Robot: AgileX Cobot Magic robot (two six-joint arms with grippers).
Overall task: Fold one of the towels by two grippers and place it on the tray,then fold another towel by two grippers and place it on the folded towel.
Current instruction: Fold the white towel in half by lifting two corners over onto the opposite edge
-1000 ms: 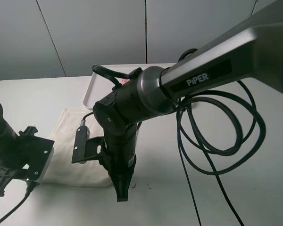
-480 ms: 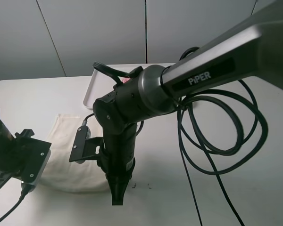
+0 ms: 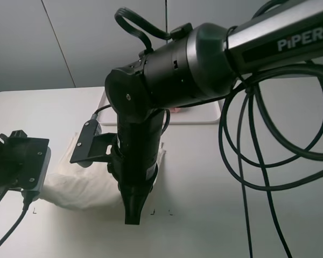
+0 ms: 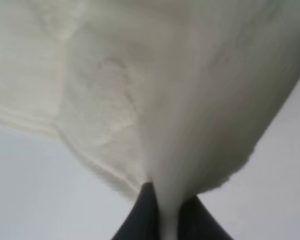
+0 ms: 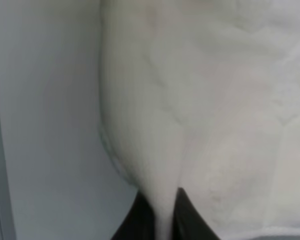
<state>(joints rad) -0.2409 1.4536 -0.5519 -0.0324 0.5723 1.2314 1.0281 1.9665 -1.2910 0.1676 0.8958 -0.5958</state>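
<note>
Towel [image 3: 81, 188], cream and nubby, lies bunched in a soft ridge on the smooth white bench [image 3: 43, 107]. I see my left hand [image 4: 167, 220] and right hand [image 5: 163, 220] each pinching a fold.

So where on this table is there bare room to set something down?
Bare table lies back left, between its edge and the tray; also right of the towel, under the hanging cables. Crowded: front left, where the left hand and right hand pinch the towel.
</note>
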